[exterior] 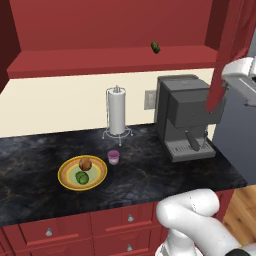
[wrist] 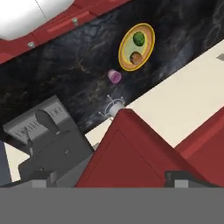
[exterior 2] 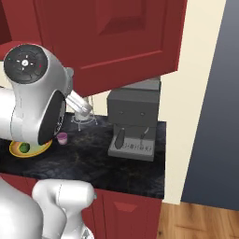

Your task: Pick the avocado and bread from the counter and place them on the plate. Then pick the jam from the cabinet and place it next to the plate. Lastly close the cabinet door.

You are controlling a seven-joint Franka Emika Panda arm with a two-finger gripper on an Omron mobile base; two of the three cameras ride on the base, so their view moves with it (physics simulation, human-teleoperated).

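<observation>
Cabinet (exterior: 110, 30): You see the big dark red cupboard on the wall above the desk. It is open in front of you, and its door (exterior: 227, 55) swings out at the right, just by the robot's hand.
Desk (exterior: 35, 165): The long black top with pale veins runs under the cupboard. Red drawers (exterior: 50, 231) with round silver knobs sit below it.
Coffee machine (exterior: 186, 116): This grey box stands at the right end of the desk, against the wall.
Paper towel roll (exterior: 117, 112): The tall white roll stands upright on a wire holder, near the wall, between the plate and the grey machine.
Plate (exterior: 65, 171): The round plate with the yellow rim lies flat on the desk, left of the machine and in front of the roll.
Bread (exterior: 85, 164): The brown roll sits on the plate, on the far side.
Avocado (exterior: 82, 177): The bright green fruit sits on the plate too, just beside the bread, on the near side.
Jam (exterior: 114, 157): The little pink jar stands on the desk just beside the plate, at its right.
Small green thing (exterior: 155, 47): A dark green oval rests on the cupboard shelf.
Jaws (wrist: 105, 176): Your jaws stand wide apart, up high at the edge of the red door. They hold nothing.
</observation>
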